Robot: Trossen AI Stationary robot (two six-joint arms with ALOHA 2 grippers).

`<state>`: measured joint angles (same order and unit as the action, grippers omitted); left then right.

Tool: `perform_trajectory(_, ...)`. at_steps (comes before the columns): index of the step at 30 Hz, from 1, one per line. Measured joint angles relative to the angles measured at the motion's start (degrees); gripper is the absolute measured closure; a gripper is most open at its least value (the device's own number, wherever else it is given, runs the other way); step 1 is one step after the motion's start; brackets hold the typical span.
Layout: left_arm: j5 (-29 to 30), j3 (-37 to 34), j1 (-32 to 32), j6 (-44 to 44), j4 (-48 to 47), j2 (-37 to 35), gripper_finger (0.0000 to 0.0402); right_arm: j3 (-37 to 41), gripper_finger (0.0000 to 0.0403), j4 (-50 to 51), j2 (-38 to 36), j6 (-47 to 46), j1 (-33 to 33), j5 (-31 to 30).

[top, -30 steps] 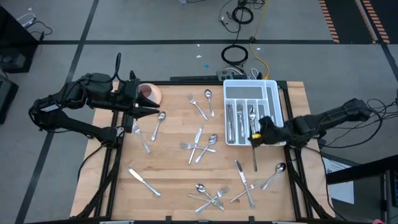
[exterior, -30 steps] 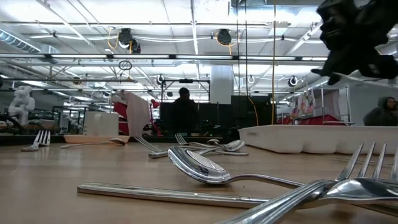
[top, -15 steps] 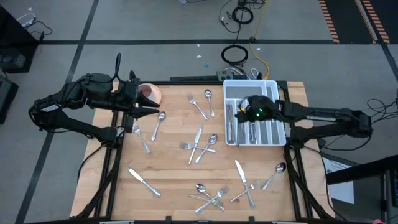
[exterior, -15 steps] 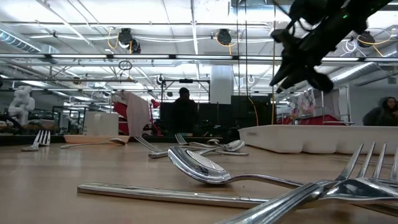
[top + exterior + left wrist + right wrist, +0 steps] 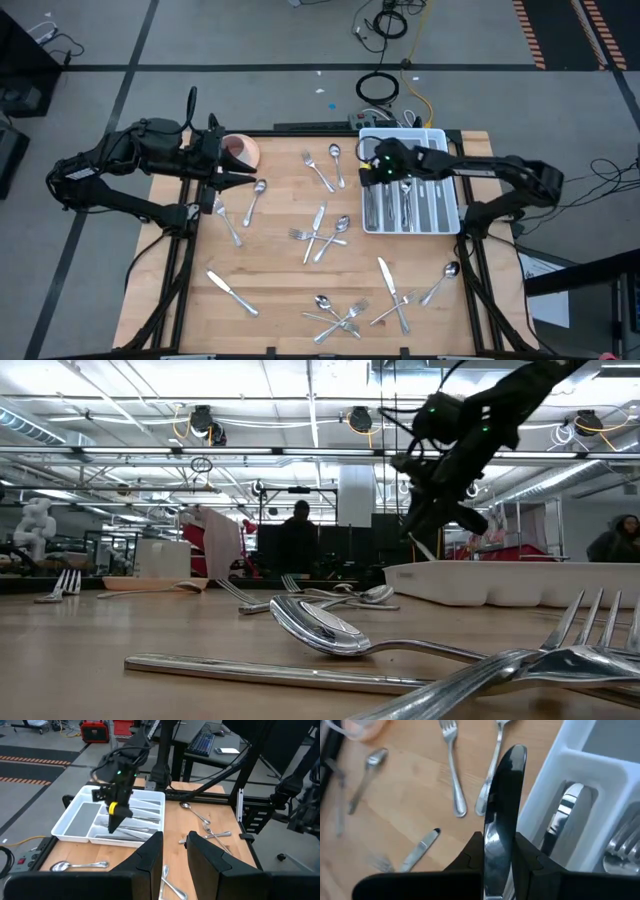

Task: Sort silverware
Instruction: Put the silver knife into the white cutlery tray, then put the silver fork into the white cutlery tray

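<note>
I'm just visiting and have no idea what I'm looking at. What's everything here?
Table: one, light wood, centre.
Loose silverware: over a dozen, silver, scattered on the table.
Tray: one, white, divided, table's right side; holds more silverware.
Cup: one, pink, table's left edge.
Person: one, dark, in the room behind.
Left gripper: dark, jaws apart, beside the cup.
Right gripper: dark, jaws shut on a knife, over the tray.
</note>
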<state>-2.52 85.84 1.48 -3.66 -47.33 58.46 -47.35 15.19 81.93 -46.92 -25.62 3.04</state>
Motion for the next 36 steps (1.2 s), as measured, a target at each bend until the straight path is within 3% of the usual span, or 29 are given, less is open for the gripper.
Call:
perform_trajectory(7,0.0,0.0,0.0,0.0,-0.2,0.0,0.0311,-3.6,0.0381,5.2,7.1,0.8,0.1,-1.5)
perform_trajectory(16,0.3,0.0,0.0,1.0,-0.2,0.0,0.0311,-3.6,0.0379,9.2,8.4,0.4,0.1,-5.3)
perform_trajectory(26,1.3,0.0,0.0,1.1,-0.2,0.0,0.0311,-3.4,0.02,9.3,8.5,1.9,0.1,-6.4)
perform_trajectory(30,1.3,0.0,0.0,1.1,-0.2,0.0,0.0311,-3.4,0.0181,7.8,7.6,2.9,0.1,-5.7)
perform_trajectory(36,1.3,0.0,0.0,1.1,-0.1,0.0,0.0311,-6.1,0.0192,7.2,0.7,8.3,0.1,-4.3)
